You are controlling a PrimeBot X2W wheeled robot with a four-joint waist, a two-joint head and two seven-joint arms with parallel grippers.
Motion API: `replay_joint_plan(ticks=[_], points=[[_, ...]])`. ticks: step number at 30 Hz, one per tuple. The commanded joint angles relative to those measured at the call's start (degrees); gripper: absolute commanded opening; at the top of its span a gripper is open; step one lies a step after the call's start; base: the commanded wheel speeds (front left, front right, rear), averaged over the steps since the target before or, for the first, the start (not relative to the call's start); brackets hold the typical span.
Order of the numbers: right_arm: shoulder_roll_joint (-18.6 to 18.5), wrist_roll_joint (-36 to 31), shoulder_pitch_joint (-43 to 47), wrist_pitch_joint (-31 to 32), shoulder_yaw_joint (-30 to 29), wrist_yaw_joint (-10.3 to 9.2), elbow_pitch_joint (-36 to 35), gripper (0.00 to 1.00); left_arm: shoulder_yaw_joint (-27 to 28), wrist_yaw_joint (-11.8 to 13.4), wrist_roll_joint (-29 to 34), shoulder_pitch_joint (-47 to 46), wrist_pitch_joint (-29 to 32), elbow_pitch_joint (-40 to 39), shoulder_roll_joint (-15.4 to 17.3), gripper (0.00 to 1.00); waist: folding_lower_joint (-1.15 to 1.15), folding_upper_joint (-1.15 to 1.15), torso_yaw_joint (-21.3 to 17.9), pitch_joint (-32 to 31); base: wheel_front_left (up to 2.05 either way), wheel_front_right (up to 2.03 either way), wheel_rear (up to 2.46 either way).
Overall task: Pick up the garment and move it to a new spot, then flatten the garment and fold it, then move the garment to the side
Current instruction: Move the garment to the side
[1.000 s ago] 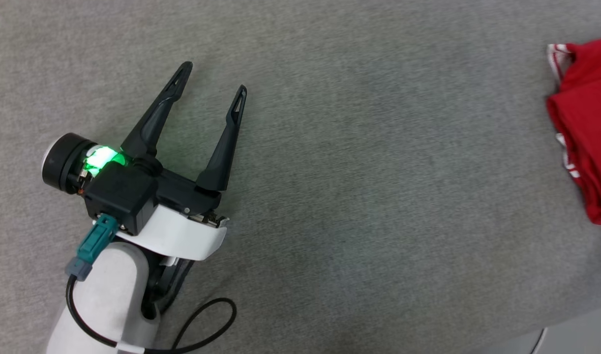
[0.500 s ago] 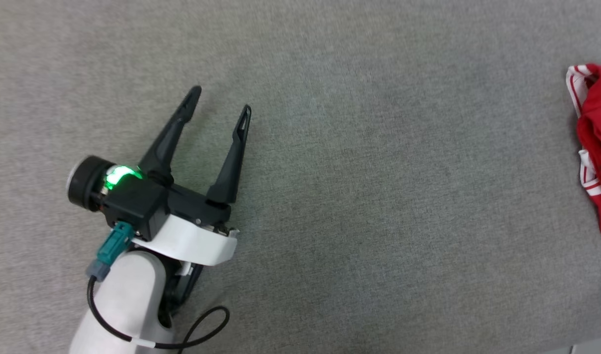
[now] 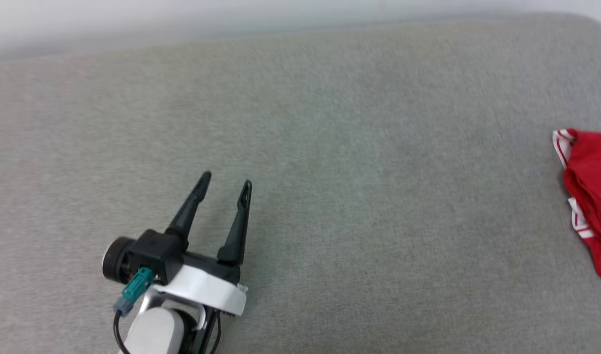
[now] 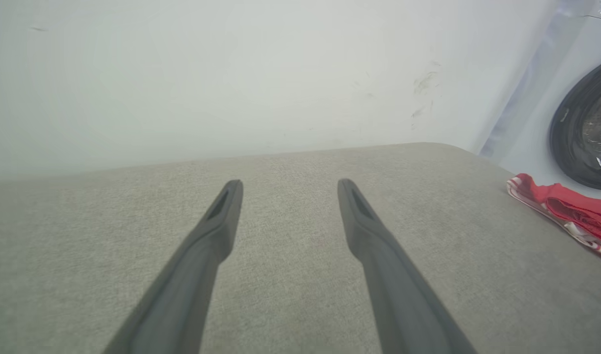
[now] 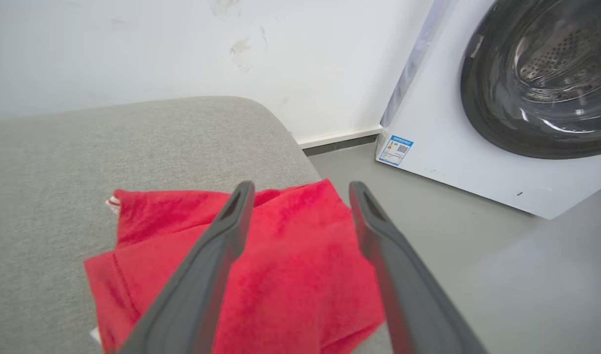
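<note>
The garment (image 3: 589, 196), red with red-and-white striped trim, lies bunched at the right edge of the grey table (image 3: 359, 196), partly cut off by the head view's border. In the left wrist view the garment (image 4: 571, 209) lies far right of my left gripper (image 4: 289, 187). My left gripper (image 3: 225, 179) is open over bare cloth at lower left, nothing between its fingers. In the right wrist view my right gripper (image 5: 300, 189) is open just above the garment (image 5: 290, 265), which lies folded near the table's edge. The fingers hold nothing.
A white washing machine (image 5: 502, 113) with a dark round door stands on the grey floor (image 5: 477, 265) beyond the table's right end. A white wall (image 4: 231, 73) runs behind the table's far edge.
The head camera has tilted up, so the table's far edge and wall now show. The left gripper stays open.
</note>
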Motion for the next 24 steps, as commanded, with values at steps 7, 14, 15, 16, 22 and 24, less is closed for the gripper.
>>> replay_joint_plan(ticks=[7,14,15,16,22,24], points=[[4.6,3.1,9.2,-4.2,4.3,-0.07,-3.5,1.0,1.0,1.1,-1.0,4.5,-0.6,2.8,-0.6,1.0,0.02,0.0,5.9,-8.6,0.0,0.0,0.0],[12.7,2.1,17.3,-4.9,8.3,-0.07,-13.3,1.0,2.9,2.5,-1.2,7.7,-0.8,4.9,0.2,1.0,0.02,0.0,8.2,-13.0,0.0,0.0,0.0],[14.0,1.9,18.6,-4.7,8.8,-0.07,-15.3,1.0,3.1,2.6,-1.1,8.1,-0.8,5.1,0.3,1.0,0.02,0.0,8.5,-13.5,0.0,0.0,0.0],[15.4,1.3,20.0,-4.1,9.3,-0.07,-17.3,1.0,3.3,2.8,-0.9,8.4,-0.8,5.2,0.5,1.0,0.02,0.0,8.6,-13.9,0.0,0.0,0.0],[20.2,0.2,27.6,0.2,11.8,-0.07,-29.7,1.0,4.3,3.4,-0.8,10.4,-0.9,5.9,1.0,1.0,0.02,0.0,8.9,-16.0,0.0,0.0,0.0],[21.2,0.1,29.8,1.6,12.6,-0.06,-33.6,1.0,4.5,3.5,-0.8,10.9,-0.9,5.8,1.0,1.0,0.02,0.0,8.9,-16.5,0.0,0.0,0.0]])
